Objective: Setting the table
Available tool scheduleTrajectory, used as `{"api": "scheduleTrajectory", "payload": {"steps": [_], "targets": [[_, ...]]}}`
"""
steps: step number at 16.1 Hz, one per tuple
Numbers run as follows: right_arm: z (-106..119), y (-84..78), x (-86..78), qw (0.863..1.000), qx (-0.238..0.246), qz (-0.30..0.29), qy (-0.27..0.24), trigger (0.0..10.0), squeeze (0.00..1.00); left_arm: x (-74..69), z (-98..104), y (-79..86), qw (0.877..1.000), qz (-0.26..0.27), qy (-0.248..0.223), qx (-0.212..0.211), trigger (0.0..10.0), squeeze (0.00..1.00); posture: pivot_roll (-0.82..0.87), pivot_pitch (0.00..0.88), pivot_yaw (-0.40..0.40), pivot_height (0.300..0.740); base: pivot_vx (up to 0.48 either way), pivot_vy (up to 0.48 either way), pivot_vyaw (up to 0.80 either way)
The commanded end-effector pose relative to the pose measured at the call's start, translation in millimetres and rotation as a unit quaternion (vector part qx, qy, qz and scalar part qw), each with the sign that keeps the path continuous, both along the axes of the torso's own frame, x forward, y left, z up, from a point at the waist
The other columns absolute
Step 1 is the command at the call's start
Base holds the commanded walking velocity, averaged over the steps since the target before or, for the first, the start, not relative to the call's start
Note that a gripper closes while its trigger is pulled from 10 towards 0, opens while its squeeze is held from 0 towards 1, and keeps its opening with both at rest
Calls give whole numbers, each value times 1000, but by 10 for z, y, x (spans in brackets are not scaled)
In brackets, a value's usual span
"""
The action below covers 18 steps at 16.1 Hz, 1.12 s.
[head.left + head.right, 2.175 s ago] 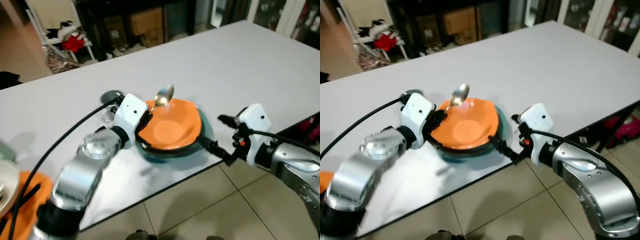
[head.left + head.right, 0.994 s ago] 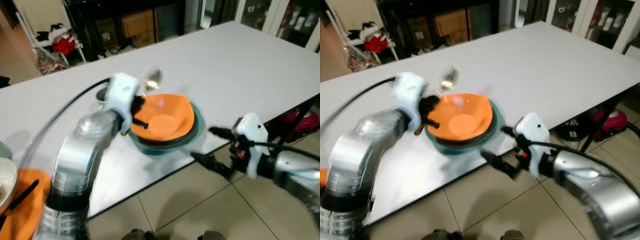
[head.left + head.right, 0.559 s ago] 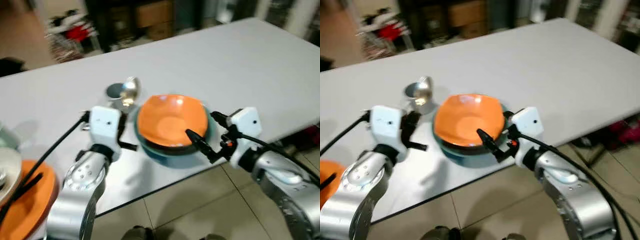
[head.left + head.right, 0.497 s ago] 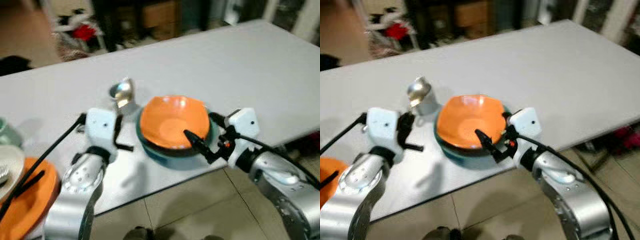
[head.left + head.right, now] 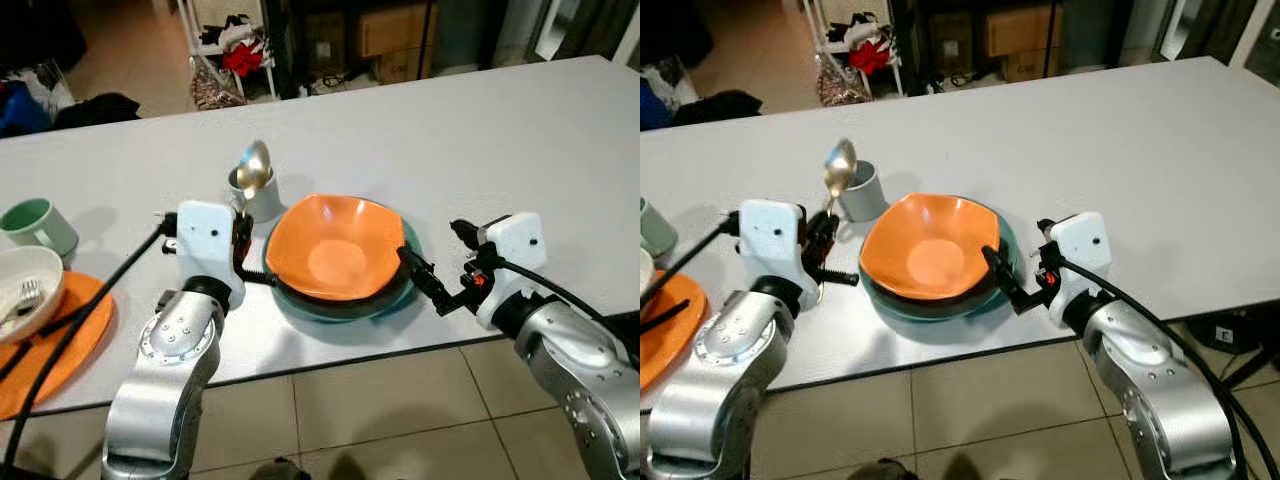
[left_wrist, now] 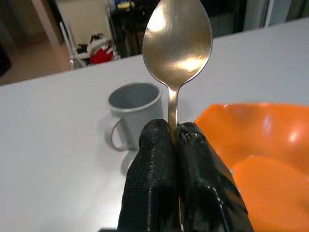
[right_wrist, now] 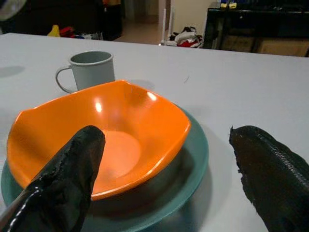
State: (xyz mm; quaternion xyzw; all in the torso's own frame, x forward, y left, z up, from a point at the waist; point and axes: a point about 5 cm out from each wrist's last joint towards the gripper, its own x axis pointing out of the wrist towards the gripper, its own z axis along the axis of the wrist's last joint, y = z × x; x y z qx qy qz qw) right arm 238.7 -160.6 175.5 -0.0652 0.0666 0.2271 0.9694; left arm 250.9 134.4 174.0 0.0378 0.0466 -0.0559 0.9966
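Left gripper (image 5: 238, 262) pinches my spoon (image 5: 251, 166) upright by its handle, just beside the orange bowl (image 5: 336, 249) on the teal plate (image 5: 408, 243); the grey mug (image 5: 262, 198) stands behind. Right gripper (image 5: 432, 262) hangs spread wide at the plate's right rim. In the left wrist view my fingers (image 6: 154, 159) clamp high on the thin handle, so it could pivot or slip, perhaps clipping the mug. In the right wrist view my fingertip (image 7: 72, 169) seems over the plate; a nudge could shove it.
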Motion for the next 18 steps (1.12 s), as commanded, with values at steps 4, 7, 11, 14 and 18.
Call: {"api": "scheduleTrajectory", "payload": {"steps": [4,7,11,14,18], "targets": [[70,70,-30,999,0,45,0,10000,0,31,-85,84,1000,9,28,6,10000,0,-141,29,119,740,0,0,0],[77,90,-75,997,-14,81,11,10000,0,36,-254,25,996,-35,82,8,10000,0,-138,22,115,740,0,0,0],[63,178,-182,987,-30,153,35,10000,0,89,-438,95,989,-14,142,22,10000,1000,-138,20,124,740,0,0,0],[39,218,-305,976,-42,209,53,10000,0,192,-545,114,985,32,171,8,10000,871,-137,24,126,740,0,0,0],[54,203,-326,974,-49,216,56,10000,0,250,-654,77,977,63,205,-13,10000,0,-143,27,129,740,0,0,0]]}}
